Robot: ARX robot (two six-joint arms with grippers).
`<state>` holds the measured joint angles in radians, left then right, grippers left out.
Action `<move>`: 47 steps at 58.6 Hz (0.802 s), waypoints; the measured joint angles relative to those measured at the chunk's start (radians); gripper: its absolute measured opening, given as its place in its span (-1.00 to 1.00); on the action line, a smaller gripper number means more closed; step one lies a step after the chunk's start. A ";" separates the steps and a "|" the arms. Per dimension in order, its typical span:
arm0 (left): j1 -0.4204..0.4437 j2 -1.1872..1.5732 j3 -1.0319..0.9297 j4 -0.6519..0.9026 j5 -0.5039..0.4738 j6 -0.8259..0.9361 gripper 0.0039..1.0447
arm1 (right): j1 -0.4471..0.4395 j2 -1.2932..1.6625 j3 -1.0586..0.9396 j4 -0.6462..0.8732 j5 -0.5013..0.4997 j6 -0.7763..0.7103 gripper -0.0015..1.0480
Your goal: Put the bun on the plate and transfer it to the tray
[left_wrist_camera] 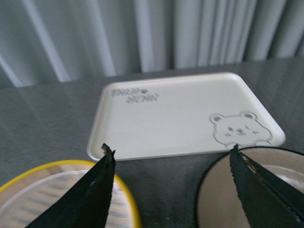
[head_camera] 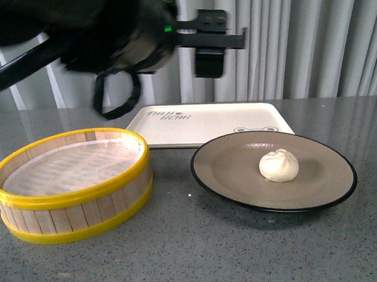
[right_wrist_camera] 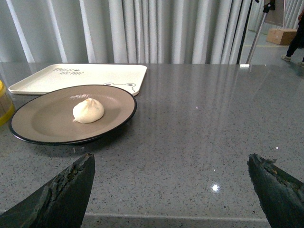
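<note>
So the bun (head_camera: 278, 165) is sitting on the plate (head_camera: 227, 177), a little right of the plate's middle, pleated top up. The plate rests on the grey speckled surface (head_camera: 198, 258), just right of the round wooden basket with yellow rims (head_camera: 72, 199) and apart from it. The cream tray (head_camera: 207, 123) lies right behind, on the far side. The plate's far rim overlaps the tray's near edge in the front view, and we honestly can't tell if they touch. The tray's lettering is at its far left and the bear drawing at its near right corner.

Our left hand (left_wrist_camera: 171, 151) hangs above the gap between basket and plate, fingers (left_wrist_camera: 97, 190) spread wide and holding nothing. In the front view the left arm (head_camera: 115, 36) is just a dark blurred mass up top. Our right hand (right_wrist_camera: 171, 159) is low over the surface, right of the plate and nearer than it. It's released too, with its fingers (right_wrist_camera: 66, 194) well apart. Pale curtains (head_camera: 311, 33) hang behind everything.
</note>
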<state>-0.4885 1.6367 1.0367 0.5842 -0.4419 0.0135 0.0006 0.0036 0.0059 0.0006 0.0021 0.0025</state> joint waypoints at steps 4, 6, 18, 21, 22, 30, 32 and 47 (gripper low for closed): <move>0.047 -0.086 -0.135 0.097 0.021 -0.002 0.02 | 0.000 0.000 0.000 0.000 0.000 0.000 0.84; 0.079 -0.139 -0.214 0.135 0.037 -0.005 -0.12 | 0.000 0.000 0.000 0.000 -0.001 0.000 0.84; 0.188 -0.328 -0.548 0.225 0.161 -0.015 -0.91 | 0.000 0.000 0.000 0.000 -0.002 0.000 0.84; 0.211 -0.373 -0.605 0.237 0.187 -0.016 -0.93 | 0.000 0.000 0.000 0.000 -0.002 0.000 0.84; 0.220 -0.388 -0.621 0.239 0.192 -0.016 -0.93 | 0.000 0.000 0.000 0.000 -0.002 0.000 0.84; 0.294 -0.511 -0.753 0.247 0.246 -0.016 -0.93 | 0.000 0.000 0.000 0.000 -0.003 0.000 0.84; 0.308 -0.542 -0.782 0.247 0.264 -0.016 -0.93 | 0.000 0.000 0.000 0.000 -0.003 0.000 0.84; 0.378 -0.724 -0.904 0.186 0.332 -0.016 -0.93 | 0.000 0.000 0.000 0.000 -0.003 0.000 0.84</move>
<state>-0.1101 0.9123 0.1322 0.7700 -0.1104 -0.0025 0.0006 0.0036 0.0059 0.0006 -0.0010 0.0025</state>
